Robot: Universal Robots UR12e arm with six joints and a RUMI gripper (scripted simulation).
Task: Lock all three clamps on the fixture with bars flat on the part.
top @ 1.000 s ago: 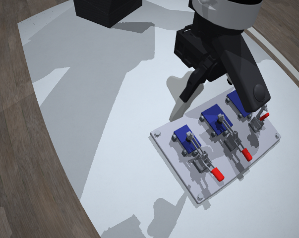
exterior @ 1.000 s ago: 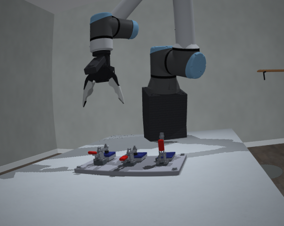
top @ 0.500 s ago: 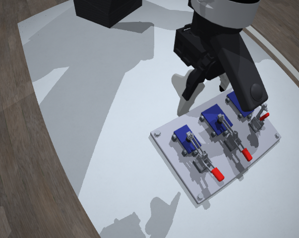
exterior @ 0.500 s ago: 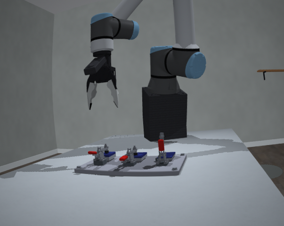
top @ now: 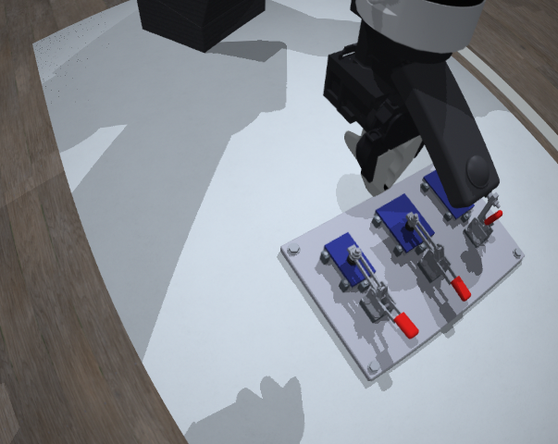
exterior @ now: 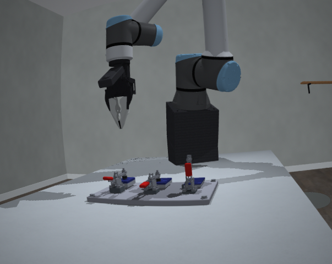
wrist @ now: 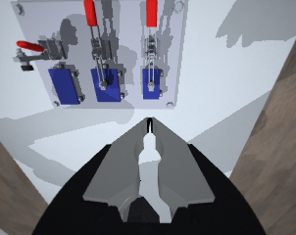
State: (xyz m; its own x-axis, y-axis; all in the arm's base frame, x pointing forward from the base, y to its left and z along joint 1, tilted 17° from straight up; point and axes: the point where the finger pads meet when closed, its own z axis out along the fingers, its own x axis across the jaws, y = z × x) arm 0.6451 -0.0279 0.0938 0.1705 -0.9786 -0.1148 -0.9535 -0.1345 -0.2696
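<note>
The fixture plate [top: 327,296] [exterior: 171,198] [wrist: 131,93] carries three clamps beside blue parts. One end clamp has its red handle [top: 406,325] [exterior: 108,178] [wrist: 151,13] out roughly level and its bar over its part. The middle clamp's red handle [top: 460,289] [exterior: 144,184] [wrist: 90,13] slopes down outward, its bar over its part. Whether either is locked I cannot tell. The other end clamp has its red handle [top: 493,217] [exterior: 188,169] [wrist: 30,46] standing up and its bar raised off its part. My gripper [top: 378,191] [exterior: 120,127] [wrist: 150,118] is shut and empty, high above the plate's part side.
The black robot pedestal [top: 197,21] [exterior: 192,133] stands at the back of the white table [top: 230,287] [exterior: 160,232]. Bolts stand at the plate's corners, and small studs surround the blue parts. The raised bar and upright handle stand above the other clamps.
</note>
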